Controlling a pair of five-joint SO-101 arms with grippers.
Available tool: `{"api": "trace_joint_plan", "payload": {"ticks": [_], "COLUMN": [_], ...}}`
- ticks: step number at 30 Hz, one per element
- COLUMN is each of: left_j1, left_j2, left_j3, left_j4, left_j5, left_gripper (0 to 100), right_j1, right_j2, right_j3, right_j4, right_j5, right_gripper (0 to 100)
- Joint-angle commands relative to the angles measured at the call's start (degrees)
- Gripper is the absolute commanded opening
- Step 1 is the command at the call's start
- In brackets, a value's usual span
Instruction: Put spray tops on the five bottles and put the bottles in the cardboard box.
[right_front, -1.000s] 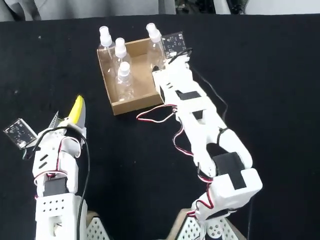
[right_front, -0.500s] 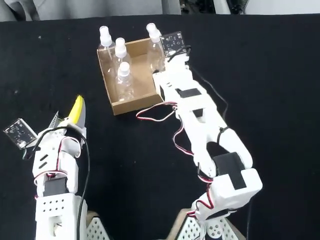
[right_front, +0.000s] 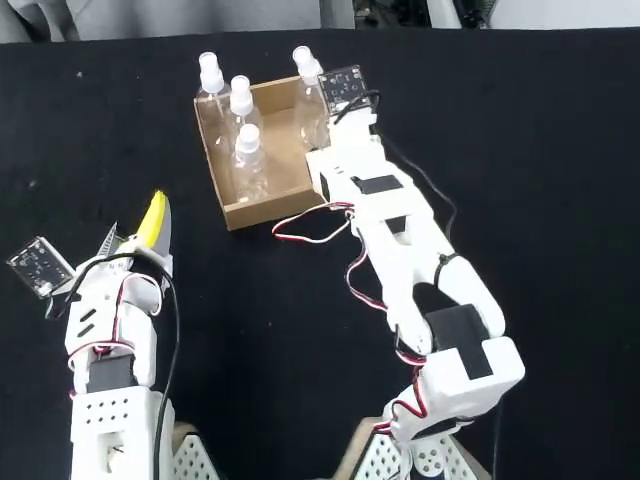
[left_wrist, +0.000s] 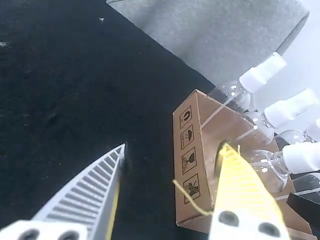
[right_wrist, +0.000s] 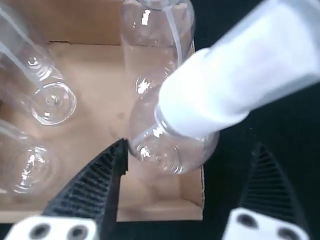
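Since the earlier frame, the right arm (right_front: 400, 240) has shifted very slightly at the wrist above the cardboard box (right_front: 270, 208). The left arm (right_front: 105, 330) has not moved.

High view: four clear bottles with white spray tops stand in the box, one (right_front: 310, 85) at the corner next to the right arm's wrist.

Right wrist view: the right gripper (right_wrist: 191, 147) has its fingers spread wide on either side of a fifth bottle (right_wrist: 172, 145), whose base is on the box floor. Its spray top (right_wrist: 235, 75) looms in the foreground, and further bottle bases show beyond it.

Left wrist view: the left gripper (left_wrist: 174, 147) hangs over the black table (left_wrist: 60, 75), its grey and yellow fingers parted and holding nothing. It faces the box's printed outer wall, with spray tops rising behind it.
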Motion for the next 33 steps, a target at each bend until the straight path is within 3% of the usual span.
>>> {"api": "trace_joint_plan", "payload": {"ticks": [1, 18, 33], "left_j1": [-0.31, -0.31, -0.31], "left_j2": [-0.62, -0.62, -0.70], "left_j3": [1.45, 1.45, 1.45], "left_j4": [-0.53, -0.53, -0.53], "left_j5": [-0.09, -0.09, -0.09], "left_gripper": [27, 27, 27], "right_j1": [-2.20, -3.16, -2.99], "right_j2": [-3.47, -7.60, -20.09], "right_j3": [-4.53, -4.79, -4.70], "right_j4": [2.81, 10.46, 25.85], "right_j5": [-0.26, -0.35, -0.44], "right_gripper": [32.2, 32.2, 32.2]}}
